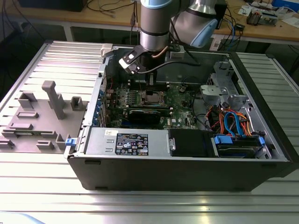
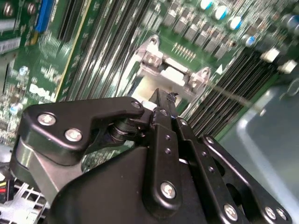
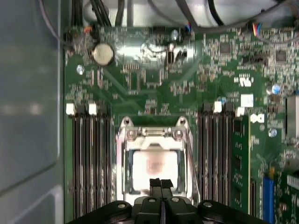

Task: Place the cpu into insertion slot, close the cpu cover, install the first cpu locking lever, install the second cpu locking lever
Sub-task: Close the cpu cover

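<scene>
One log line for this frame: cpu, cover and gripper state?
cpu: seated | cover: appears down around cpu | gripper: shut, tips over cover's edge

The cpu [image 3: 154, 164] is topped with dull grey metal, and the cpu cover [image 3: 126, 161] is made of shiny silver metal. The gripper [image 3: 161, 183] is finished in smooth matt black.

Exterior view overlooks the case [image 1: 187, 173]; both wrist views hug the insertion slot [image 3: 125, 154] [image 2: 161, 65].
</scene>
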Available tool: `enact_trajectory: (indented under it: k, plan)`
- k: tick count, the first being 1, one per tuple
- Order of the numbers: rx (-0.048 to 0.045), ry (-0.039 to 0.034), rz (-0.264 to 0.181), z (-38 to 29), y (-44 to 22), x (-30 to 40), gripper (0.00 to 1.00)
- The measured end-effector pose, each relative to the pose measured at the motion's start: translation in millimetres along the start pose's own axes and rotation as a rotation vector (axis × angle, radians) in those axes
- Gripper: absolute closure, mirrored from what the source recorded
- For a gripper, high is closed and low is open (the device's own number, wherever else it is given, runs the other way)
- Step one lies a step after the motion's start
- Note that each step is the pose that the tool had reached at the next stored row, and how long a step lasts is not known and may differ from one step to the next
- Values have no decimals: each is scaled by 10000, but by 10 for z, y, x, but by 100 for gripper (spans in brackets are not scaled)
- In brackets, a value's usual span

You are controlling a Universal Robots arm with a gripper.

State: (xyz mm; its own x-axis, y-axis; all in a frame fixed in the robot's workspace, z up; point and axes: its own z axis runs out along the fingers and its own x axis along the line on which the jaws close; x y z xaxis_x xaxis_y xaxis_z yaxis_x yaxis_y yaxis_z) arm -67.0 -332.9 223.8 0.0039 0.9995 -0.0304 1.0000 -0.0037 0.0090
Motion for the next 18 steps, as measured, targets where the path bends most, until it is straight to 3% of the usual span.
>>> enact_trajectory:
  k: [3,10,18]
  plan:
    - [2,-1,-1,29,-51,0,89]
    - [21,1,-2,164,-61,4,89]
    - [25,8,-2,169,-60,6,89]
